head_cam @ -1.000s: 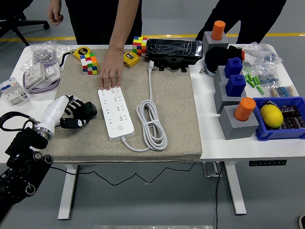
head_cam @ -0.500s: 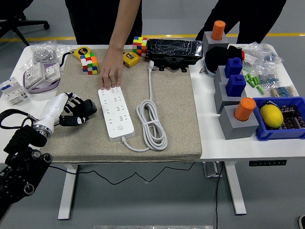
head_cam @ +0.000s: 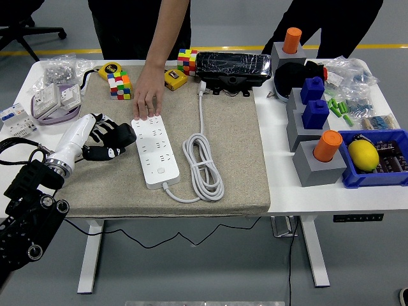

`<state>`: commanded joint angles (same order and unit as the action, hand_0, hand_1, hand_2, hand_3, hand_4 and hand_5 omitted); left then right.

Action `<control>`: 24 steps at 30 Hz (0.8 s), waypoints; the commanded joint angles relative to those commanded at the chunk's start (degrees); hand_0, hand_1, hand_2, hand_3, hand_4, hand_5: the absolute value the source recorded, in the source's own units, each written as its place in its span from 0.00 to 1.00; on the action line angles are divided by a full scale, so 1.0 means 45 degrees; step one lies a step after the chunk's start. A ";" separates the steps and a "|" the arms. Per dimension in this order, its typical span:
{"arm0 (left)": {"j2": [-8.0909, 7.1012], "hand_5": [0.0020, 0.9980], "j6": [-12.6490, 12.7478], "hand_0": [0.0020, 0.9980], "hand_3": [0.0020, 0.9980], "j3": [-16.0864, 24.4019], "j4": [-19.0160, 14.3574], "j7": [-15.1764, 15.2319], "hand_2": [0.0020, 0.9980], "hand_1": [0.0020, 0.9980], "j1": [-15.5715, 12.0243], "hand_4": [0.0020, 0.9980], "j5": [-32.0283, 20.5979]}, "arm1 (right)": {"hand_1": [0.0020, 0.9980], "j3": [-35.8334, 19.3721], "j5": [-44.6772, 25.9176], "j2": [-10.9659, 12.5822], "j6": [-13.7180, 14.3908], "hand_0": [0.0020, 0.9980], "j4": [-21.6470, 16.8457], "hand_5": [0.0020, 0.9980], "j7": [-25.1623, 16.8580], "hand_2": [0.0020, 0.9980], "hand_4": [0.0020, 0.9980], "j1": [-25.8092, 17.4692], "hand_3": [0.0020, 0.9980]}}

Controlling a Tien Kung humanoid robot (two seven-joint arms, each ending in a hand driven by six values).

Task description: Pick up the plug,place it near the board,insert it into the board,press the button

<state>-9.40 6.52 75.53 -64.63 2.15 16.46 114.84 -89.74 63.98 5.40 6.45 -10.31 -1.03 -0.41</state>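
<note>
Left arm comes in from the lower left, white forearm angled up and to the right, wrist low over the bench. The left hand is black, fingers curled around the black plug, holding it. At the far side, a person's hand reaches down, palm flat, fingertips pressing downward, arm straight.

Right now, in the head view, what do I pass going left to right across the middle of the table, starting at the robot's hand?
Robot's left black hand → white power strip → coiled white cable → orange cylinder in its grey block → yellow lemon in the blue bin.
</note>
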 joint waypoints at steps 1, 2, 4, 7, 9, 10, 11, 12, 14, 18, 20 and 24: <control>-0.0006 0.00 -0.0022 0.37 0.50 -0.0020 -0.0087 -0.0010 0.33 0.38 -0.0002 0.73 -0.0010 | 0.80 0.0014 -0.0003 0.0005 -0.0002 0.83 0.0000 1.00 0.0000 0.79 1.00 -0.0001 0.81; -0.0017 0.00 -0.0059 0.37 0.50 -0.0050 -0.0198 -0.0027 0.33 0.38 0.0000 0.73 -0.0027 | 0.80 -0.0004 0.0005 0.0009 0.0003 0.83 0.0000 1.00 0.0002 0.79 1.00 0.0000 0.81; -0.0046 0.00 -0.0131 0.37 0.50 -0.0109 -0.0389 -0.0059 0.33 0.38 0.0000 0.73 -0.0060 | 0.80 -0.0006 -0.0001 0.0017 0.0008 0.83 0.0000 1.00 0.0004 0.79 1.00 -0.0002 0.81; -0.0097 0.00 -0.0276 0.37 0.50 -0.0191 -0.0629 -0.0137 0.32 0.37 -0.0026 0.73 -0.0033 | 0.80 -0.0041 0.0030 0.0018 0.0011 0.83 0.0000 1.00 0.0011 0.79 1.00 -0.0017 0.81; -0.0131 0.00 -0.0366 0.37 0.50 -0.0267 -0.0725 -0.0175 0.32 0.37 -0.0036 0.73 -0.0012 | 0.80 -0.0048 0.0041 0.0018 0.0011 0.83 0.0000 1.00 0.0015 0.79 1.00 -0.0026 0.81; -0.0156 0.00 -0.0426 0.37 0.50 -0.0336 -0.0776 -0.0195 0.32 0.37 -0.0042 0.73 -0.0009 | 0.80 -0.0042 0.0042 0.0017 0.0011 0.83 0.0000 1.00 0.0016 0.79 1.00 -0.0034 0.81; -0.0176 0.00 -0.0472 0.37 0.49 -0.0391 -0.0813 -0.0208 0.31 0.37 -0.0047 0.72 -0.0007 | 0.80 -0.0036 0.0043 0.0016 0.0011 0.83 0.0000 1.00 0.0017 0.79 1.00 -0.0041 0.81; -0.0203 0.00 -0.0555 0.37 0.49 -0.0485 -0.0863 -0.0230 0.31 0.37 -0.0056 0.72 -0.0006 | 0.80 -0.0061 0.0061 0.0011 0.0012 0.83 0.0000 1.00 0.0024 0.79 1.00 -0.0052 0.81; -0.0278 0.00 -0.0653 0.37 0.49 -0.0697 -0.0928 -0.0257 0.31 0.37 -0.0038 0.72 -0.0034 | 0.80 -0.0086 0.0087 0.0006 0.0015 0.83 0.0000 1.00 0.0034 0.79 1.00 -0.0057 0.81; -0.0452 0.00 -0.0785 0.37 0.49 -0.1145 -0.0959 -0.0284 0.31 0.37 0.0094 0.72 -0.0132 | 0.80 -0.0078 0.0068 0.0020 0.0029 0.83 0.0000 1.00 0.0023 0.79 1.00 -0.0025 0.81; -0.0515 0.00 -0.0800 0.37 0.49 -0.1308 -0.0921 -0.0287 0.31 0.37 0.0193 0.72 -0.0171 | 0.80 -0.0056 0.0047 0.0028 0.0031 0.83 0.0000 1.00 0.0020 0.79 1.00 -0.0012 0.81; -0.0612 0.00 -0.0794 0.37 0.49 -0.1605 -0.0616 -0.0249 0.31 0.37 0.0476 0.72 -0.0229 | 0.80 -0.0096 0.0079 0.0038 0.0038 0.83 0.0000 1.00 0.0045 0.79 1.00 -0.0023 0.81</control>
<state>-12.16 2.95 68.30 -67.40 1.03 18.61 113.81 -90.17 64.33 5.57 6.62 -10.31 -0.83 -0.51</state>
